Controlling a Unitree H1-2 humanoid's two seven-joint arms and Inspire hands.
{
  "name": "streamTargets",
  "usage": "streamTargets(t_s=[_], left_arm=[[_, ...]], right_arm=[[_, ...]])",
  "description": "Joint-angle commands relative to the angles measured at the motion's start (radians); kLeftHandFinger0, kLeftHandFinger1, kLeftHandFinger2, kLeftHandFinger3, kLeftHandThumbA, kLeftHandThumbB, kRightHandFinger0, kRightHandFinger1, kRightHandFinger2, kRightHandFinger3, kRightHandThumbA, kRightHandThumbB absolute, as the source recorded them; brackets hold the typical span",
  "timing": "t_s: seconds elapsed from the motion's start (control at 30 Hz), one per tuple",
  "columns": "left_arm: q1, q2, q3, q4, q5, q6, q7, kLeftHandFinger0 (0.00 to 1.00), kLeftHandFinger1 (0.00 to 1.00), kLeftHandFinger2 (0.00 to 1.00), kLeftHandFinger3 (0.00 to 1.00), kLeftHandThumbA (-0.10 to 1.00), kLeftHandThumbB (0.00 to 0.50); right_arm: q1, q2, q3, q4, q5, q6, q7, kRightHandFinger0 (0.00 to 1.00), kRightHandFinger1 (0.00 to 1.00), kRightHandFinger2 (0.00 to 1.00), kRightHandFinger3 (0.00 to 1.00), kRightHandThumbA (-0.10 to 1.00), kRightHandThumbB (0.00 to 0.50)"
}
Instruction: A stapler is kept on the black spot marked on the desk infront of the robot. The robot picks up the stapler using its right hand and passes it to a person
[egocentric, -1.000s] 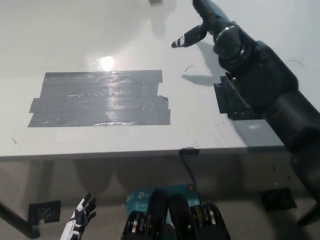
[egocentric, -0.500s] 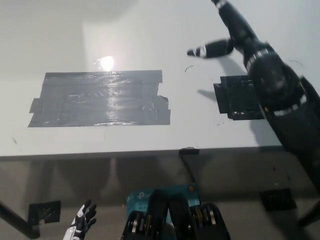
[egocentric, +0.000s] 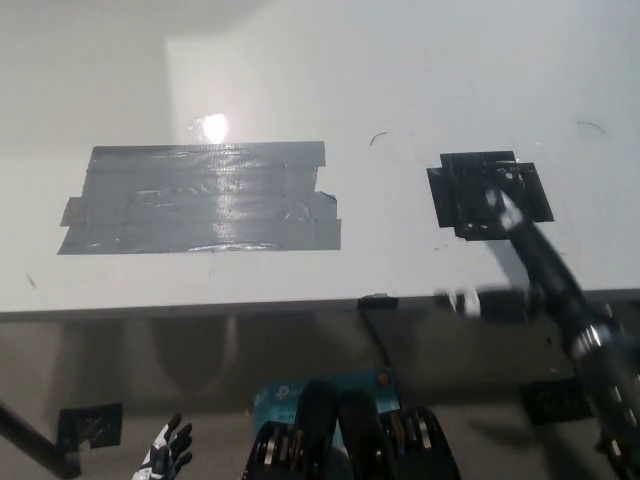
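Tabletop (egocentric: 300, 60) fills most of the head view, pale and glossy, with a glare spot near its 11 o'clock area. We see a wide grey tape patch (egocentric: 200, 198) left of centre and, toward 3 o'clock from it, the black spot (egocentric: 470, 195) of dark tape — bare of any stapler; we find no stapler anywhere in the view. Our right robot hand (egocentric: 520, 255) comes in from 4 o'clock, blurred by motion, one fingertip (egocentric: 508, 212) over the black spot's lower right part and another white-tipped one (egocentric: 465, 300) stretched toward 9 o'clock just past the tabletop's near edge. Its fingers are spread and hold nothing. Our left robot hand (egocentric: 165, 455) rests low at 7 o'clock, below the tabletop edge — fingers apart, empty. A blue box (egocentric: 275, 395) lies on the floor at 6 o'clock.
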Motion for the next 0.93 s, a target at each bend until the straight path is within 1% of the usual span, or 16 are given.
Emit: streamTargets(t_s=[0.0, 0.03, 0.1, 0.17, 0.2, 0.27, 0.3, 0.37, 0.43, 0.5, 0.6, 0.67, 0.7, 0.73, 0.77, 0.9], left_arm=[[0.050, 0.004, -0.020, -0.028, 0.025, -0.044, -0.006, 1.00, 1.00, 1.00, 1.00, 1.00, 0.500], [0.046, 0.005, -0.019, -0.028, 0.026, -0.044, -0.005, 1.00, 1.00, 1.00, 1.00, 1.00, 0.500], [0.035, 0.005, -0.017, -0.027, 0.028, -0.042, -0.003, 1.00, 1.00, 1.00, 1.00, 1.00, 0.500], [0.031, 0.005, -0.016, -0.026, 0.037, -0.041, 0.002, 1.00, 1.00, 1.00, 1.00, 1.00, 0.500], [0.029, 0.006, -0.017, -0.024, 0.040, -0.041, 0.003, 1.00, 1.00, 1.00, 1.00, 1.00, 0.500], [0.026, 0.006, -0.017, -0.023, 0.037, -0.038, 0.000, 1.00, 1.00, 1.00, 1.00, 1.00, 0.500], [0.024, 0.007, -0.018, -0.023, 0.036, -0.035, -0.002, 1.00, 1.00, 1.00, 1.00, 1.00, 0.500], [0.020, 0.008, -0.017, -0.023, 0.037, -0.035, -0.001, 1.00, 1.00, 1.00, 1.00, 1.00, 0.500], [0.020, 0.007, -0.015, -0.022, 0.031, -0.039, -0.002, 1.00, 1.00, 1.00, 1.00, 1.00, 0.500], [0.025, 0.007, -0.014, -0.025, 0.026, -0.039, -0.004, 1.00, 1.00, 1.00, 1.00, 1.00, 0.500], [0.033, 0.007, -0.017, -0.026, 0.026, -0.043, -0.006, 1.00, 1.00, 1.00, 1.00, 1.00, 0.499], [0.035, 0.006, -0.019, -0.024, 0.027, -0.044, -0.008, 1.00, 1.00, 1.00, 1.00, 1.00, 0.500], [0.036, 0.005, -0.021, -0.023, 0.027, -0.044, -0.010, 1.00, 1.00, 1.00, 1.00, 1.00, 0.500], [0.037, 0.005, -0.022, -0.023, 0.028, -0.044, -0.009, 1.00, 1.00, 1.00, 1.00, 1.00, 0.500], [0.041, 0.005, -0.022, -0.025, 0.032, -0.043, -0.008, 1.00, 1.00, 1.00, 1.00, 1.00, 0.500], [0.055, 0.006, -0.019, -0.034, 0.038, -0.044, 0.000, 1.00, 1.00, 1.00, 1.00, 1.00, 0.500]], right_arm=[[0.443, -0.063, -0.182, -0.754, 0.076, -0.357, -0.065, 1.00, 1.00, 1.00, 1.00, 1.00, 0.342], [0.461, -0.052, -0.180, -0.754, 0.060, -0.382, -0.071, 1.00, 1.00, 1.00, 1.00, 1.00, 0.334], [0.520, -0.010, -0.156, -0.754, 0.077, -0.459, -0.091, 1.00, 1.00, 1.00, 1.00, 1.00, 0.369], [0.548, 0.008, -0.139, -0.754, 0.106, -0.502, -0.093, 1.00, 1.00, 1.00, 1.00, 1.00, 0.363], [0.582, 0.016, -0.124, -0.754, 0.120, -0.539, -0.091, 1.00, 1.00, 1.00, 1.00, 1.00, 0.377], [0.605, 0.031, -0.119, -0.754, 0.117, -0.553, -0.092, 1.00, 1.00, 1.00, 1.00, 1.00, 0.387], [0.619, 0.049, -0.116, -0.754, 0.095, -0.548, -0.097, 1.00, 1.00, 1.00, 1.00, 1.00, 0.340], [0.652, 0.073, -0.109, -0.722, 0.043, -0.543, -0.106, 1.00, 1.00, 1.00, 1.00, 1.00, 0.311], [0.688, 0.092, -0.103, -0.607, 0.023, -0.595, -0.112, 1.00, 1.00, 1.00, 1.00, 1.00, 0.264], [0.720, 0.093, -0.106, -0.456, 0.033, -0.610, -0.106, 1.00, 1.00, 1.00, 1.00, 1.00, 0.298], [0.706, 0.113, -0.118, -0.189, 0.048, -0.615, -0.102, 1.00, 1.00, 1.00, 1.00, 1.00, 0.254], [0.692, 0.118, -0.126, -0.111, 0.081, -0.616, -0.085, 1.00, 1.00, 1.00, 1.00, 1.00, 0.256], [0.674, 0.124, -0.131, -0.039, 0.115, -0.586, -0.063, 1.00, 1.00, 1.00, 1.00, 1.00, 0.293], [0.669, 0.126, -0.132, -0.018, 0.120, -0.578, -0.058, 1.00, 1.00, 1.00, 1.00, 1.00, 0.294], [0.660, 0.137, -0.137, 0.024, 0.120, -0.551, -0.052, 1.00, 1.00, 1.00, 1.00, 1.00, 0.360], [0.649, 0.147, -0.134, 0.101, 0.106, -0.560, -0.038, 1.00, 1.00, 1.00, 1.00, 1.00, 0.350]])
